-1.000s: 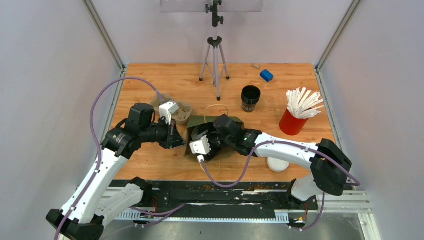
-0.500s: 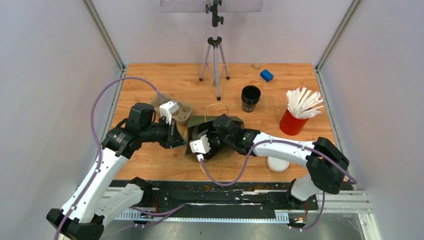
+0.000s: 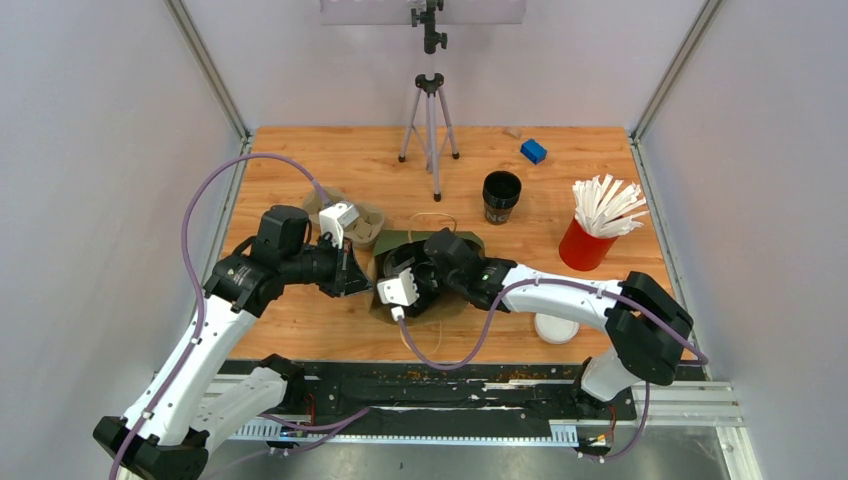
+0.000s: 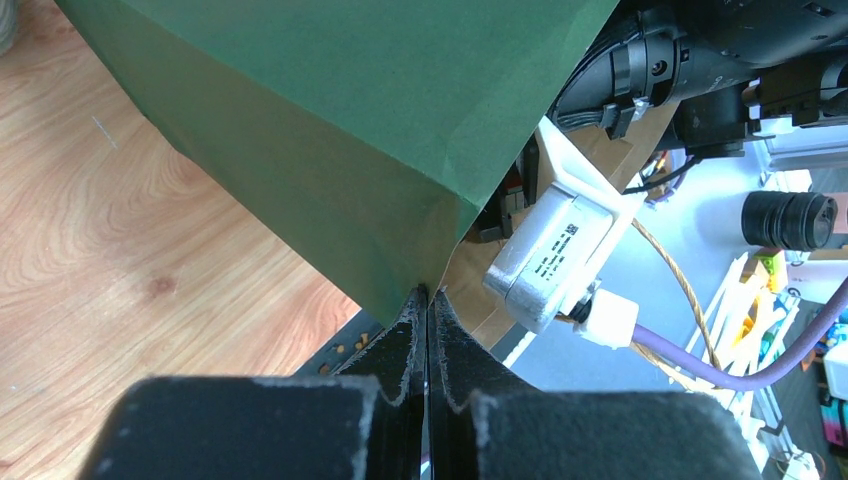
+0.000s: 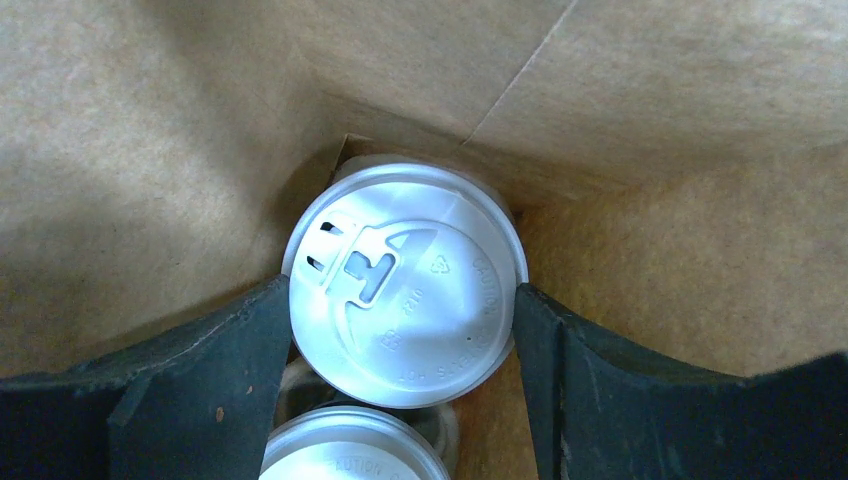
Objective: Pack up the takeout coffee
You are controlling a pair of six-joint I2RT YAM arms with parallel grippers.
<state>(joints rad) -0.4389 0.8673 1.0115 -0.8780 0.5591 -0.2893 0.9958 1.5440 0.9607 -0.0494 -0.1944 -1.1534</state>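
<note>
A green paper bag, brown inside, stands at the table's middle; its green outer face also fills the left wrist view. My left gripper is shut on the bag's edge; in the top view it is at the bag's left side. My right gripper reaches down inside the bag, fingers hidden in the top view. Its two fingers press both sides of a takeout coffee's white lid. A second lidded cup sits just beside it in the bag. Both cup bodies are hidden.
A cardboard cup carrier lies behind the left gripper. A tripod, a black stack of cups, a blue block, a red cup of white straws and a loose white lid stand around.
My right arm has barely moved over the bag. The left arm and the bag's edge have stayed put.
</note>
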